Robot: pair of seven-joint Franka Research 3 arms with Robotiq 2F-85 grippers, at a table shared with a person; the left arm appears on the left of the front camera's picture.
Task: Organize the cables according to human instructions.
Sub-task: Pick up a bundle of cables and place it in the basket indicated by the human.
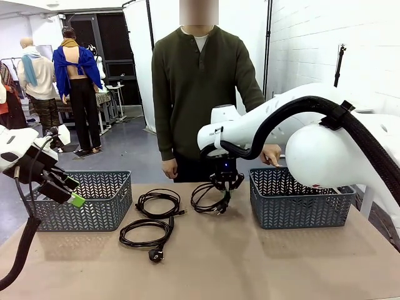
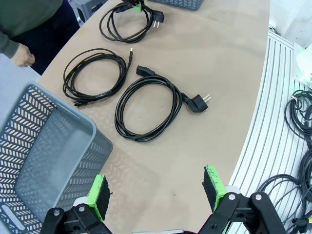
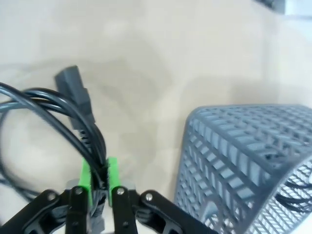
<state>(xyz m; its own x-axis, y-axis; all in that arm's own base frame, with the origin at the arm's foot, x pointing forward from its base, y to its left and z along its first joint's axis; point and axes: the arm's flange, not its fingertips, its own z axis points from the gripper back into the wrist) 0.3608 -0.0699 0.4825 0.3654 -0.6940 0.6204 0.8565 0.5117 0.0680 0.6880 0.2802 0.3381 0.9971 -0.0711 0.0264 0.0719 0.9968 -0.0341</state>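
Note:
Three coiled black cables lie on the tan table. My right gripper [image 1: 224, 186] [image 3: 99, 179] is shut on the strands of one cable [image 1: 208, 199] [image 3: 73, 114] beside the right basket; its coil hangs slightly off the table. Another cable [image 1: 157, 201] [image 2: 95, 75] lies left of it. The third cable [image 1: 147, 232] [image 2: 148, 109], with a round plug, lies nearer the front. The held cable [image 2: 127, 22] also appears at the top of the left wrist view. My left gripper [image 1: 69, 190] [image 2: 158, 190] hangs open and empty by the left basket.
A grey mesh basket [image 1: 81, 203] [image 2: 44, 161] stands at the left, and another basket [image 1: 300, 200] [image 3: 243, 156] at the right. A person stands at the far side, one hand [image 1: 271, 155] at the right basket's rim. More cables [image 2: 297, 146] lie beyond the table edge.

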